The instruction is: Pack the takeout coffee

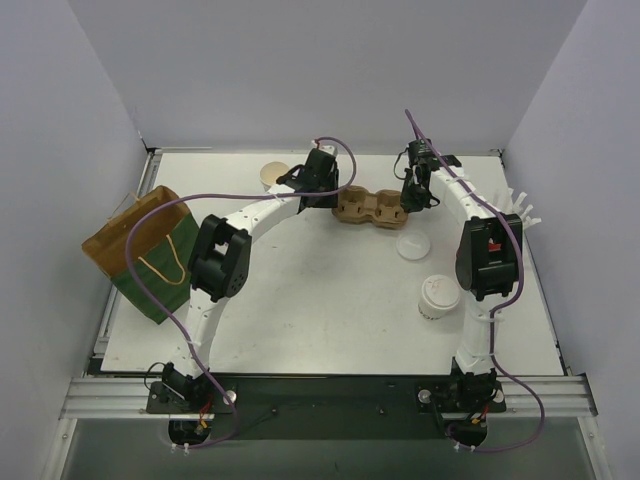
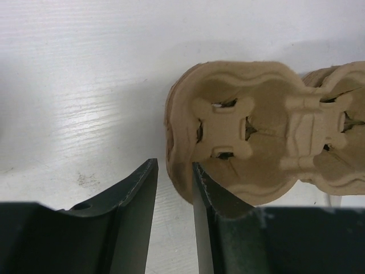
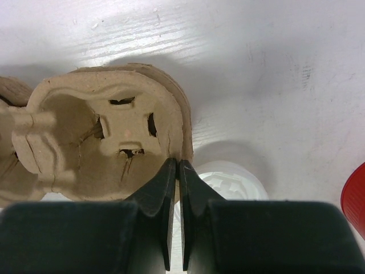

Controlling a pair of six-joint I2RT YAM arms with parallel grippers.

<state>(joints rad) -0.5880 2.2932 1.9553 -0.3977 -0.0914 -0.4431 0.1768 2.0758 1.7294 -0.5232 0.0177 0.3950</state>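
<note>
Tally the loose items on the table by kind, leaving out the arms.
Paper cups: 2, open cup and lidded cup
Loose lid: 1
Cardboard carrier: 1
Paper bag: 1
Cup of straws: 1
Total: 6

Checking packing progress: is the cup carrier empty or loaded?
Empty: both wells of the cup carrier show bare cardboard bottoms, nothing seated in them.
</note>
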